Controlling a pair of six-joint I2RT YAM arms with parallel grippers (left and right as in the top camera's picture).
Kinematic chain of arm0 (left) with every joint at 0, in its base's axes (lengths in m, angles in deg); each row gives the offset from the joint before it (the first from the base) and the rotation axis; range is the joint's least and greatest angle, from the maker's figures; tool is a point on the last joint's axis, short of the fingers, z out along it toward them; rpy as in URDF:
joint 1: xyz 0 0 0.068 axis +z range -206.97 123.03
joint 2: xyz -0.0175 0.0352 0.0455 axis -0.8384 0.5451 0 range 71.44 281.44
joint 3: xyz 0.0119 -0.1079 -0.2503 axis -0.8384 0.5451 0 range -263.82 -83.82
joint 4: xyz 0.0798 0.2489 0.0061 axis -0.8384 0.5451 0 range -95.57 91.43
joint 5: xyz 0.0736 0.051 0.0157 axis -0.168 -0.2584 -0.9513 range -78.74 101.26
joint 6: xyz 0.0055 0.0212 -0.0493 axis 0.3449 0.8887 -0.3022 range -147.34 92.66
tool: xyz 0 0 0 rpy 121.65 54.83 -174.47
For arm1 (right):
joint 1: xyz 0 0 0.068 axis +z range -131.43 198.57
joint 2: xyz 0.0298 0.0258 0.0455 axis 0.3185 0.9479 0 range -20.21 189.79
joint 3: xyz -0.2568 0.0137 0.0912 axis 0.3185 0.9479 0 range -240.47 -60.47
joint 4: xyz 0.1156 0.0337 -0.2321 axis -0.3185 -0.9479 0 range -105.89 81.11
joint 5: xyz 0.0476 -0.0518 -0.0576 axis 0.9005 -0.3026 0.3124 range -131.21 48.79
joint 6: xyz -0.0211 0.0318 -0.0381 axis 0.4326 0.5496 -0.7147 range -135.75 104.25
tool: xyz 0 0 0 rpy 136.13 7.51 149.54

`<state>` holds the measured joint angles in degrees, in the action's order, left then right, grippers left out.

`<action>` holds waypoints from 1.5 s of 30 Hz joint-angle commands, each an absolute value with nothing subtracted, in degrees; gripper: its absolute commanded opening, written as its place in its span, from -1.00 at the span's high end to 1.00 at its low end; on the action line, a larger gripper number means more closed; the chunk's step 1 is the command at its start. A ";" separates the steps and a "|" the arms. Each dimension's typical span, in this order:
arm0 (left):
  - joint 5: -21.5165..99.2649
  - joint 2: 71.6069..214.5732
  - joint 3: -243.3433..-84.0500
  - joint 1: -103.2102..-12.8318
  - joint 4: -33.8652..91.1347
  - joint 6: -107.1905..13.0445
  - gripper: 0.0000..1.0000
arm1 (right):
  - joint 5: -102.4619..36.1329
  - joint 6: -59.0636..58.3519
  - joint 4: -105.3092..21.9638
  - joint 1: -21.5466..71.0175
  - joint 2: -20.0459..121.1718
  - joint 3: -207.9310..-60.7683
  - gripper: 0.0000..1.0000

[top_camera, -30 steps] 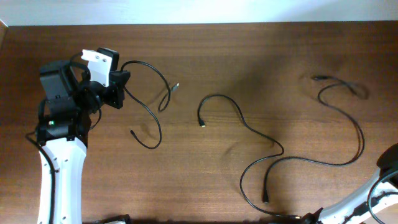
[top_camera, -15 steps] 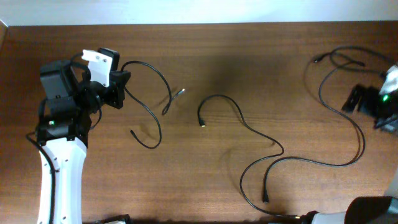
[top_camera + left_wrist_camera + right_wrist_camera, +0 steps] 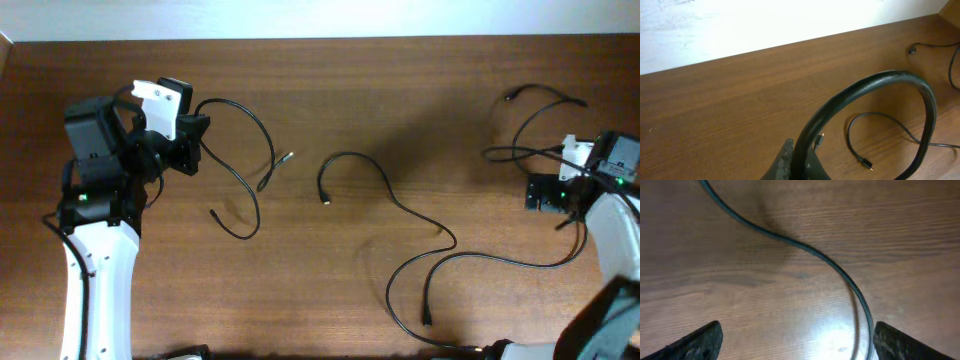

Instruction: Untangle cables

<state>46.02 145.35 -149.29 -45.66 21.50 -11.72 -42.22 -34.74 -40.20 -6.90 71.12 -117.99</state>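
Note:
My left gripper (image 3: 192,140) is shut on a black cable (image 3: 262,128) and holds its loop off the table at the far left; in the left wrist view the jaws (image 3: 797,165) pinch this cable (image 3: 880,80), and its plug end (image 3: 288,156) hangs near the wood. A second cable (image 3: 385,185) winds across the middle. A third cable (image 3: 520,262) loops along the right side. My right gripper (image 3: 540,192) is open low over that cable. In the right wrist view the cable (image 3: 805,249) runs between the spread fingers (image 3: 800,345), close to the right one.
The wooden table (image 3: 400,90) ends at a white wall along the far edge. The middle cable's plug (image 3: 325,200) lies near the centre and also shows in the left wrist view (image 3: 867,163). Another plug end (image 3: 427,322) lies near the front edge.
The right arm has swung in from the right edge and come down over the right cable, whose upper loops have shifted. The left arm holds still; its cable's plug end drifted slightly.

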 commanded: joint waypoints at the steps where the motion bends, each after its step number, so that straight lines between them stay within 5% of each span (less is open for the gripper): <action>1: 47.07 144.70 -149.60 -45.75 22.18 -10.95 1.00 | -42.55 -36.49 -37.64 -9.20 77.55 -117.62 -0.82; 9: 47.07 144.70 -149.60 -45.75 22.55 -9.66 1.00 | -35.30 -30.06 -30.89 -23.69 81.48 -117.62 -0.77; 26: 47.11 144.70 -149.60 -45.75 22.42 -9.69 1.00 | -30.14 -28.49 -27.85 -23.78 81.55 -111.74 -0.24; 28: 47.09 144.70 -149.60 -45.75 22.39 -9.69 1.00 | -28.41 -28.51 -27.24 -23.78 81.55 -110.93 0.14; 30: 47.11 144.70 -149.60 -45.75 22.42 -9.69 1.00 | -26.33 -28.49 -26.84 -23.78 81.55 -110.93 0.92; 38: 47.14 144.70 -149.60 -45.75 22.64 -9.69 1.00 | -1.11 -21.03 -26.84 -23.78 79.34 -116.26 0.92; 45: 47.14 144.70 -149.60 -45.75 23.01 -9.69 1.00 | 3.46 -8.38 -33.40 -24.26 69.41 -142.71 0.92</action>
<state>46.02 145.35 -149.29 -45.66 22.94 -10.41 1.95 -10.91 -32.22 -24.08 74.40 -133.29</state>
